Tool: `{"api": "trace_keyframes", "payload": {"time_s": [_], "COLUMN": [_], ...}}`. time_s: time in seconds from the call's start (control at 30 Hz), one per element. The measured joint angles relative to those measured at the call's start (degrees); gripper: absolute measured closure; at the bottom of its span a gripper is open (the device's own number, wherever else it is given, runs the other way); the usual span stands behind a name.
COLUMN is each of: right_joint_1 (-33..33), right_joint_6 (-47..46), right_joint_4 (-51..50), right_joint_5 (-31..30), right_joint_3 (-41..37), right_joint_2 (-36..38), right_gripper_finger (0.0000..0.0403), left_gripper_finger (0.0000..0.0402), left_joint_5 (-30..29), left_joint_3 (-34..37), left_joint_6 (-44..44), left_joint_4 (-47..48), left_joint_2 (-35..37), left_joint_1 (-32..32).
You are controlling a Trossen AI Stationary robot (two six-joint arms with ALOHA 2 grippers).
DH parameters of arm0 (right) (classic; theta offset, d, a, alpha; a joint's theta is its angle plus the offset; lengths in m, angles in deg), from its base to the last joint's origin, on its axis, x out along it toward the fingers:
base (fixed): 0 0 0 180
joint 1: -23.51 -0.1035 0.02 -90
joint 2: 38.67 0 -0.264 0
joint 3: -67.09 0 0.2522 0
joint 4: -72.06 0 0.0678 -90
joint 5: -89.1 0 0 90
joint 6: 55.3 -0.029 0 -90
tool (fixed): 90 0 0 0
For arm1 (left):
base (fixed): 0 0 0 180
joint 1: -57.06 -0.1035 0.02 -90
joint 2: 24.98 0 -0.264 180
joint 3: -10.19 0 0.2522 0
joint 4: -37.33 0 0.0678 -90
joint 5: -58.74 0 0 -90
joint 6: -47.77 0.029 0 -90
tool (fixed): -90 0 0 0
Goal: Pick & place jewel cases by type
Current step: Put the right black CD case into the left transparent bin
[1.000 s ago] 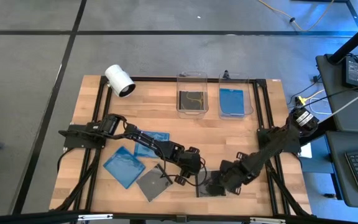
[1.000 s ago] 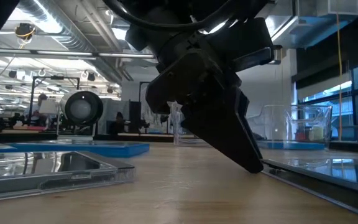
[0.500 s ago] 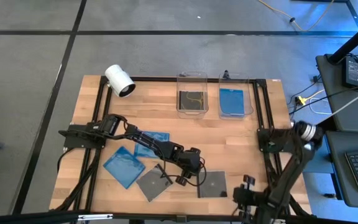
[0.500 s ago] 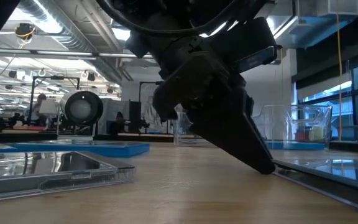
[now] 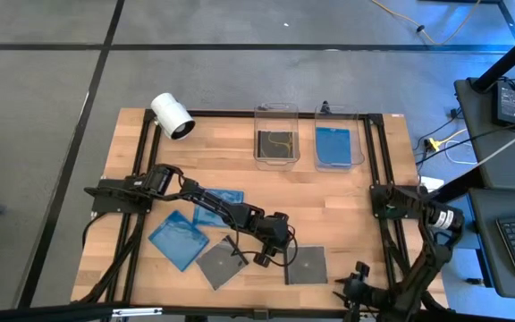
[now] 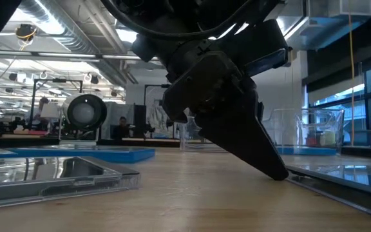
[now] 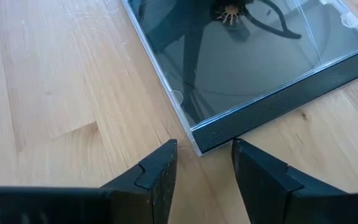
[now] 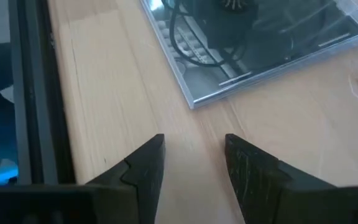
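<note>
Since a second earlier my right arm had swung off the dark case near the table's (image 5: 347, 201) front edge and folded back to the front right corner; my right gripper (image 5: 358, 288) hung there low over the table, just inside the edge. My left gripper (image 5: 280, 253) had crept closer to that same case.

High view: grey case (image 5: 306, 265) lay flat near the front edge, right of centre. Second grey case (image 5: 221, 265) lay to its left, partly under my left arm. Blue case (image 5: 178, 239) sat toward the front left, another blue case (image 5: 219, 198) behind it under the arm. Two clear bins at the back edge: left bin (image 5: 275, 135) held a dark case (image 5: 274, 145), right bin (image 5: 337, 135) a blue one (image 5: 333, 146). White camera (image 5: 172, 116) at the back left corner.

Left wrist view only: my fingers (image 7: 156, 174) stood apart, empty, a corner of the grey case (image 7: 253, 68) just ahead of the gap.

Right wrist view only: right fingers (image 8: 143, 165) apart, holding nothing, a case corner (image 8: 253, 43) ahead on bare wood.

Low view only: my left fingertip (image 6: 277, 173) touched down beside the case edge (image 6: 340, 180); a case (image 6: 57, 174) lay in the foreground; a person (image 6: 122, 127) showed far behind.
</note>
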Motion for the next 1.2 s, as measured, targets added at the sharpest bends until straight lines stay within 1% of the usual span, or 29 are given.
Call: {"api": "trace_keyframes", "payload": {"time_s": [0.1, 0.23, 0.4, 0.53, 0.83, 1.07, 1.2], "right_joint_1": [0.0, 0.0, 0.1, 0.1, 0.2, 1.5, 1.6], "right_joint_6": [0.0, -0.1, -0.1, -0.1, -0.1, 0.0, 0.0], "right_joint_4": [0.2, 1.4, 2.1, 2.1, 3.1, 3.0, 3.1], "right_joint_5": [-0.7, -4.8, -6.1, -6.2, -6.4, -2.0, -2.5], "right_joint_3": [0.0, -0.1, -0.2, -0.2, -0.2, 0.0, 0.0], "right_joint_2": [-0.4, -0.7, -0.6, -0.6, -0.5, 0.0, -0.1], "right_gripper_finger": [0.0231, 0.0231, 0.0231, 0.0231, 0.0231, 0.0231, 0.0231], "left_gripper_finger": [0.0251, 0.0253, 0.0263, 0.0272, 0.0294, 0.0297, 0.0299], "left_joint_5": [0.2, 0.5, 0.6, 0.8, 0.9, 0.9, 0.9], "left_joint_3": [0.0, 0.0, 0.0, 0.0, 0.0, 0.0, 0.0], "left_joint_6": [0.0, 0.0, 0.4, 1.8, 1.9, 1.8, 1.2], "left_joint_4": [0.0, 0.0, -0.3, -0.5, -1.4, -1.5, -1.5], "left_joint_2": [0.0, 0.0, 0.0, 0.0, -0.1, -0.1, -0.1], "left_joint_1": [0.0, 0.0, 0.1, 0.1, 0.1, 0.1, 0.1]}}
